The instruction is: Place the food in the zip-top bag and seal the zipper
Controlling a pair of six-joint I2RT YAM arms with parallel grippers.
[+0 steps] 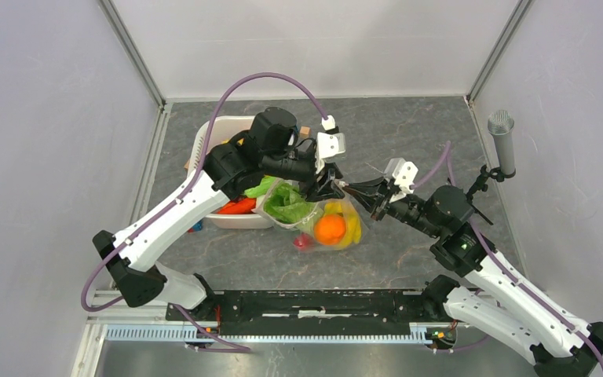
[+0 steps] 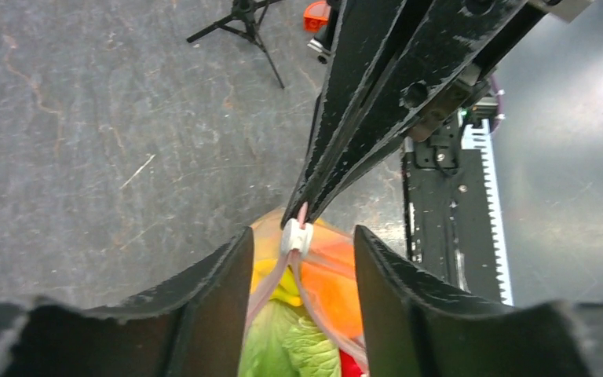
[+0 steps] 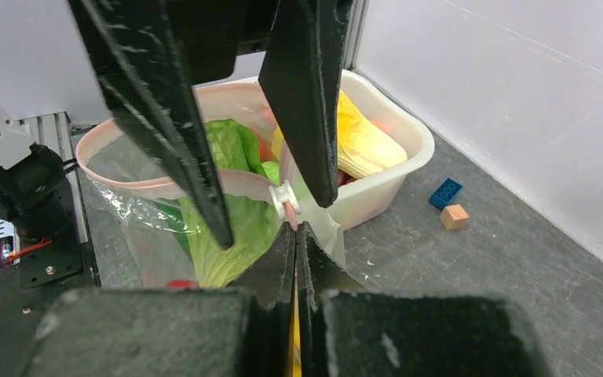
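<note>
The zip-top bag (image 1: 314, 224) lies in front of the tub and holds a green cabbage (image 1: 286, 206), an orange (image 1: 330, 228), yellow bananas (image 1: 352, 228) and a small red fruit (image 1: 304, 241). Its mouth gapes, and the pink zipper (image 3: 126, 186) runs round it. My right gripper (image 3: 296, 229) is shut on the zipper's end at the bag's corner. My left gripper (image 2: 301, 236) is open, with one finger on each side of the white slider (image 2: 297, 237), which sits next to the right fingertips. Both grippers meet above the bag in the top view.
A white tub (image 1: 202, 143) stands behind and left of the bag, under my left arm, with more toy food (image 3: 365, 145) in it. A blue block (image 3: 446, 192) and a wooden block (image 3: 454, 216) lie beside the tub. A grey cylinder on a stand (image 1: 502, 141) is at the right wall.
</note>
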